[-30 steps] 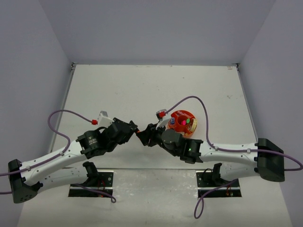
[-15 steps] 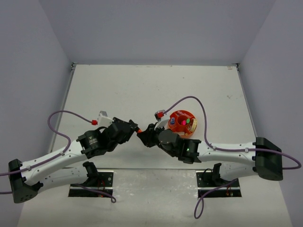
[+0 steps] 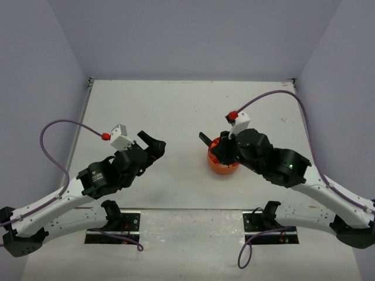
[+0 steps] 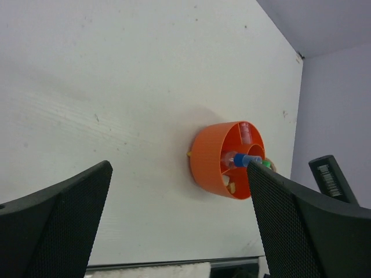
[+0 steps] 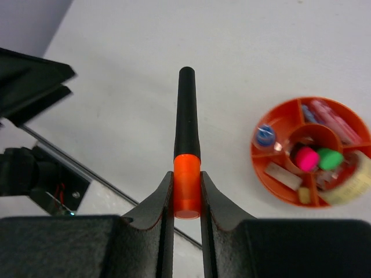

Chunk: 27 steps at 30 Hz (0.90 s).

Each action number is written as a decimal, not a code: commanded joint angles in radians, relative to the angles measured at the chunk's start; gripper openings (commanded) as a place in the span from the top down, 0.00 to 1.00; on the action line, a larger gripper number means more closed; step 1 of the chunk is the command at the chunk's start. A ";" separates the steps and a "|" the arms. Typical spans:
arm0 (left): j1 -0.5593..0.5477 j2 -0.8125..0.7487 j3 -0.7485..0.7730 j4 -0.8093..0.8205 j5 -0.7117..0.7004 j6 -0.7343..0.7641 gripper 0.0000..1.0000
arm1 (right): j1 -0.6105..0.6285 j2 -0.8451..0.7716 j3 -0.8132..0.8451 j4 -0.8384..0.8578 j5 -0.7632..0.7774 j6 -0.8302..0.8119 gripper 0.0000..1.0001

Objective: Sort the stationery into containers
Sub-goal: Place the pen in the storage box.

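Grasping black marker (image 5: 186,116) by its orange cap (image 5: 186,182) in right gripper (image 5: 186,194) — barrel in line with fingers (image 5: 159,202), pointing straight outward. Left gripper (image 4: 178,174) spread wide, empty.

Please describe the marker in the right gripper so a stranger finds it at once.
On the white table stands a round orange organiser; the right gripper hangs near it. Between its fingers is a black marker with an orange cap, the only marker outside the organiser.

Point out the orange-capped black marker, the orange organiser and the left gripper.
orange-capped black marker (image 5: 186,136): right wrist view, black barrel above the cap.
orange organiser (image 4: 207,159): left wrist view, outer wall.
left gripper (image 3: 153,140): top view, between its open fingertips.
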 commanded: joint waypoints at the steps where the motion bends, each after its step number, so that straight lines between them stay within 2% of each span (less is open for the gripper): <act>1: 0.001 -0.048 0.082 0.058 -0.039 0.448 0.00 | -0.064 -0.064 0.125 -0.434 0.067 -0.073 1.00; 4: 0.001 -0.047 0.110 0.052 -0.003 0.577 0.00 | -0.208 -0.067 0.157 -0.455 -0.006 -0.151 1.00; 6: 0.001 -0.040 0.124 0.018 -0.012 0.617 0.00 | -0.321 -0.010 0.152 -0.478 -0.070 -0.218 1.00; 8: 0.001 -0.035 0.129 -0.022 -0.031 0.631 0.00 | -0.364 0.068 0.144 -0.498 -0.122 -0.249 1.00; 13: 0.001 -0.049 0.085 -0.042 -0.044 0.678 0.00 | -0.402 0.203 0.189 -0.511 -0.209 -0.308 1.00; 17: 0.001 -0.059 0.025 -0.013 -0.029 0.684 0.00 | -0.406 0.336 0.305 -0.601 -0.235 -0.353 1.00; 22: 0.001 -0.058 -0.039 0.012 -0.016 0.684 0.00 | -0.406 0.426 0.389 -0.643 -0.233 -0.350 1.00; 27: 0.001 -0.062 -0.046 0.017 0.003 0.684 0.00 | -0.406 0.488 0.394 -0.660 -0.230 -0.344 1.00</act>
